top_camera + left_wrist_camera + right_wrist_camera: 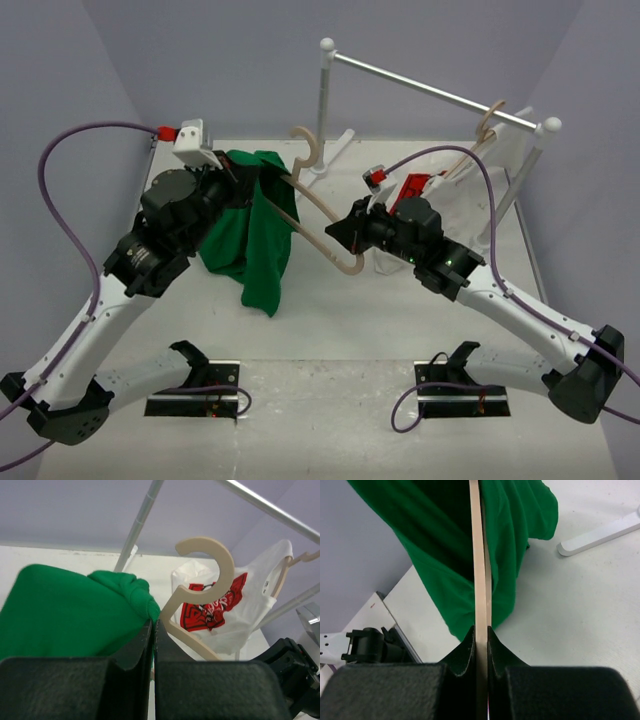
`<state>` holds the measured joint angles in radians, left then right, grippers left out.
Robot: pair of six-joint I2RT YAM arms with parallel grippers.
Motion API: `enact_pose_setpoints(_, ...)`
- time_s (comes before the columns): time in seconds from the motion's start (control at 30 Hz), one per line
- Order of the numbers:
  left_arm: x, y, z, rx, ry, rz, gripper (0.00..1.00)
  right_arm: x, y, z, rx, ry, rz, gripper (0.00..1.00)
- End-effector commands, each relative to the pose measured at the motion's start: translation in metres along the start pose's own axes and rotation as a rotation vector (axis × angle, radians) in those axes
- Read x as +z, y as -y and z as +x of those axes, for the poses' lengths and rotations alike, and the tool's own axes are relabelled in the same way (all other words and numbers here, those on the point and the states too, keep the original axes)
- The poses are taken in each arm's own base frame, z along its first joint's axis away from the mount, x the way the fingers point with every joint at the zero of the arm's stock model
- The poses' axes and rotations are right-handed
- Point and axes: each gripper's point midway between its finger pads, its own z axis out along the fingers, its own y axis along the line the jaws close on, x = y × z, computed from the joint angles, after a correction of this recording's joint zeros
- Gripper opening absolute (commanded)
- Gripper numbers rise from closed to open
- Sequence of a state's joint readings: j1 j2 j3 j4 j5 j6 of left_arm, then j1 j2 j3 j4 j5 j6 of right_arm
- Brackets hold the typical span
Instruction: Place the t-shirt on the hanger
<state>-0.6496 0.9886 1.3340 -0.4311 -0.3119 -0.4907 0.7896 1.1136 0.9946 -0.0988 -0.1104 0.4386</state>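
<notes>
The green t-shirt (pixel 250 235) hangs in folds off the left end of the light tan wooden hanger (pixel 320 215), held above the table. The hanger's curved hook (pixel 305 145) points to the back. My left gripper (pixel 238 172) is shut on a bunch of the t-shirt's top edge (pixel 125 587), right next to the hanger's hook (pixel 210 570). My right gripper (pixel 342 235) is shut on the hanger's right arm. In the right wrist view the hanger (pixel 477 555) runs edge-on from between my fingers (pixel 481 630) into the green t-shirt (pixel 440 540).
A white clothes rack with a metal rail (pixel 430 90) stands at the back right, its foot (pixel 600 532) on the table. A second hanger wearing a white garment with a red print (pixel 440 185) hangs from it. Two black stands (pixel 195 395) (pixel 460 395) sit at the near edge.
</notes>
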Motion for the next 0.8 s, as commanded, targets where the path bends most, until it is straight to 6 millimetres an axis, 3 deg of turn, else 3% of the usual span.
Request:
enact_pose_setpoints(0.0,0.016,0.016,0.023,-0.043,-0.048,0.077,0.00,-0.005,-0.030,-0.047,-0.027,0.187,-0.124,0.00)
enact_pose_setpoints(0.07,0.023,0.016,0.036,-0.032,-0.085,0.078,0.00,-0.008,-0.040,-0.055,-0.075,0.207,-0.175,0.00)
enact_pose_setpoints(0.17,0.031,0.020,0.049,-0.001,-0.134,0.100,0.00,-0.037,-0.087,-0.066,-0.217,0.259,-0.426,0.00)
enact_pose_setpoints(0.23,0.030,0.021,0.050,0.006,-0.143,0.110,0.00,-0.053,-0.092,-0.076,-0.242,0.309,-0.437,0.00)
enact_pose_setpoints(0.27,0.028,0.019,0.048,0.007,-0.133,0.101,0.00,-0.056,-0.089,-0.079,-0.243,0.323,-0.413,0.00)
enact_pose_setpoints(0.4,0.016,-0.007,0.026,0.009,-0.058,-0.041,0.00,-0.025,-0.044,-0.053,-0.245,0.075,-0.170,0.00)
enact_pose_setpoints(0.5,0.010,-0.027,0.007,0.014,-0.002,-0.158,0.00,-0.016,-0.012,0.014,-0.166,-0.181,-0.077,0.00)
enact_pose_setpoints(0.6,0.008,-0.044,0.002,0.023,0.023,-0.243,0.00,-0.031,0.003,0.049,-0.100,-0.217,-0.037,0.00)
enact_pose_setpoints(0.77,0.017,-0.055,0.012,0.026,0.003,-0.276,0.00,-0.066,0.000,0.062,-0.048,-0.237,-0.043,0.00)
